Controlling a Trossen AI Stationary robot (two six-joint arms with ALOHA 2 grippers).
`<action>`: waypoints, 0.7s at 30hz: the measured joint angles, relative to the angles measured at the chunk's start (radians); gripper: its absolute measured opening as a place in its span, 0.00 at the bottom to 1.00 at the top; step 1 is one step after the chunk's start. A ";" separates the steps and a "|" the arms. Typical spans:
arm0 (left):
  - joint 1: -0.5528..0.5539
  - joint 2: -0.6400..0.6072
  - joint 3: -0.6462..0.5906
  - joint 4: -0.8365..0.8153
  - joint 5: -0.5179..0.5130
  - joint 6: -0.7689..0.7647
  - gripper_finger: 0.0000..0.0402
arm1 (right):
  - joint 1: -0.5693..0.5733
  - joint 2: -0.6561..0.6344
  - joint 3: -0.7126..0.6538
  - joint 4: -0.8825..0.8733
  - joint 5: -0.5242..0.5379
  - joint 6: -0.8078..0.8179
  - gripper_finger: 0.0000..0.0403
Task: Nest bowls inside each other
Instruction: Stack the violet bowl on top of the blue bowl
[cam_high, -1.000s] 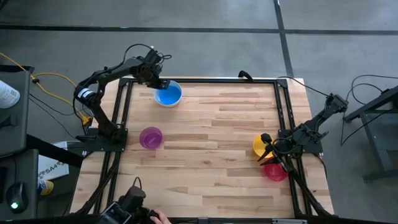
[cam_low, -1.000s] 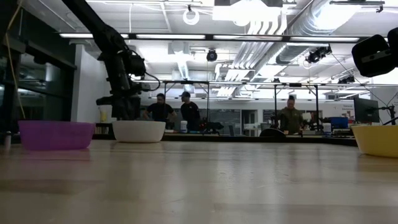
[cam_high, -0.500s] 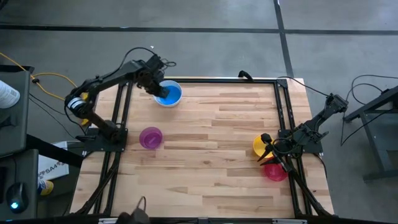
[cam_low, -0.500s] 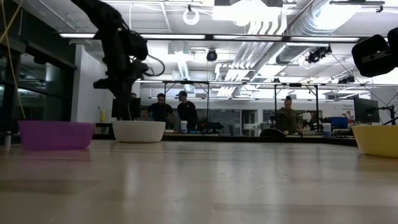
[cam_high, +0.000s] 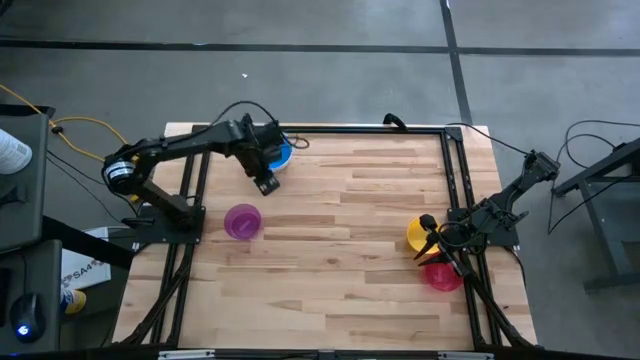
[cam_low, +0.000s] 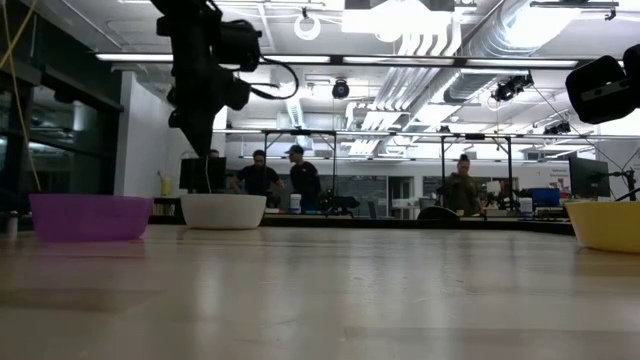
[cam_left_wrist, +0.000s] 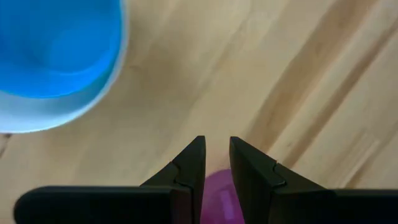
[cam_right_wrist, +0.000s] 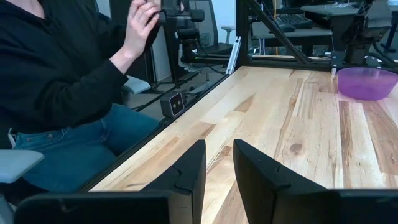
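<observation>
From overhead, the left gripper (cam_high: 266, 181) is hanging over the table (cam_high: 350, 260) just beside the blue bowl (cam_high: 281, 153), whose left half is lying hidden under the arm. The purple bowl (cam_high: 242, 221) is sitting apart, nearer the table's front left. On the far right, the right gripper (cam_high: 430, 240) is waiting at the table edge against the yellow bowl (cam_high: 419, 234), with the red-pink bowl (cam_high: 441, 275) just beside it; its fingers are too dark to read there.

At table height, the left arm is hanging above a white bowl (cam_low: 222, 210), which is holding the blue one out of sight inside. The purple bowl (cam_low: 90, 216) is standing to one side, the yellow bowl (cam_low: 606, 224) is being cut off by the frame, and the red-pink one is not showing.

Past the left wrist, the left gripper (cam_left_wrist: 216, 160) is holding its fingers (cam_left_wrist: 194, 163) a narrow gap apart, pinching nothing; the blue bowl (cam_left_wrist: 56, 53) in its white rim is lying apart from them, and a sliver of purple bowl (cam_left_wrist: 217, 198) is peeking between them.

Past the right wrist, the right gripper (cam_right_wrist: 217, 163) is showing the same narrow empty gap, the purple bowl (cam_right_wrist: 365, 82) is sitting far across, and a seated person (cam_right_wrist: 62, 93) is raising a hand (cam_right_wrist: 140, 28).
</observation>
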 joint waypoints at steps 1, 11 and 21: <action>-0.014 0.000 0.000 0.000 0.000 -0.008 0.19 | 0.000 0.000 0.000 0.000 0.000 0.000 0.19; -0.105 -0.084 -0.103 0.063 -0.004 -0.164 0.19 | 0.000 0.000 0.000 0.000 0.000 0.000 0.19; -0.213 -0.258 -0.324 0.185 -0.028 -0.307 0.19 | 0.000 0.000 0.000 0.000 0.000 0.000 0.19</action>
